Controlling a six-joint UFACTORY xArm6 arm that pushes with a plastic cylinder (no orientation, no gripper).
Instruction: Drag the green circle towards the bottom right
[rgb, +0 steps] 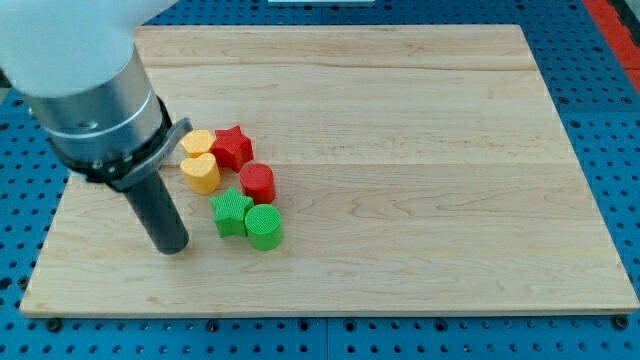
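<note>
Six blocks lay clustered left of the board's middle, and your rod stood just to the view's left of them: my tip (172, 249) rested on the wooden board (420, 180), a plain dark rod end with no jaws to open or close, holding nothing and touching no block. You could see a clear gap between it and the nearest piece, the green star (231, 211). Just beyond that star, touching its right side, sat the green circle (264, 226), the lowest block of the cluster. It was a short ribbed cylinder standing upright on its flat end, round face up, so it had no long axis along the board and pointed no particular way. Above it stood the red cylinder (258, 182), then the red star (232, 146), with the yellow heart (202, 172) and another yellow block (197, 142) to the left.
</note>
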